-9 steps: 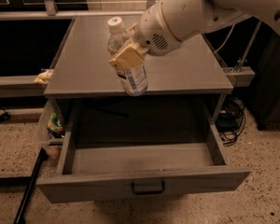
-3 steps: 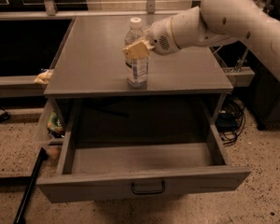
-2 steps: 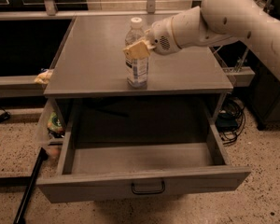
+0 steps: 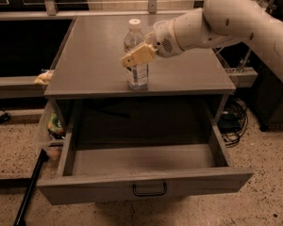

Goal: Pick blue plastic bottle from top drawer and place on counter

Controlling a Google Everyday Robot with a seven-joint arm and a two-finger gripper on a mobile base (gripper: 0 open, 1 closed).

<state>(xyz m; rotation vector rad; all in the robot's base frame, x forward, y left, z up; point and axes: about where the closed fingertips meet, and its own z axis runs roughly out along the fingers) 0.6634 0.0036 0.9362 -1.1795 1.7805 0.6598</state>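
The blue plastic bottle (image 4: pixel 138 77) stands upright on the counter (image 4: pixel 92 60), near its front edge and a little right of centre. It is clear with a white cap and a pale label. My gripper (image 4: pixel 138 55) comes in from the right and is opening around the bottle at mid height, one tan finger (image 4: pixel 133 57) crossing in front of it. The top drawer (image 4: pixel 146 185) is pulled fully open below the counter. I see nothing inside it. Its dark handle (image 4: pixel 149 190) faces the front.
My white arm (image 4: pixel 236 18) spans the counter's right side. A black pole (image 4: pixel 30 187) leans at the lower left. A bin of clutter (image 4: pixel 54 124) and a yellow item (image 4: pixel 43 77) sit left of the cabinet. Cables (image 4: pixel 231 117) lie on the floor at right.
Earlier the bottle hung tilted in the gripper above the counter's front. Now it stands upright on the counter. My gripper has opened over the last second.
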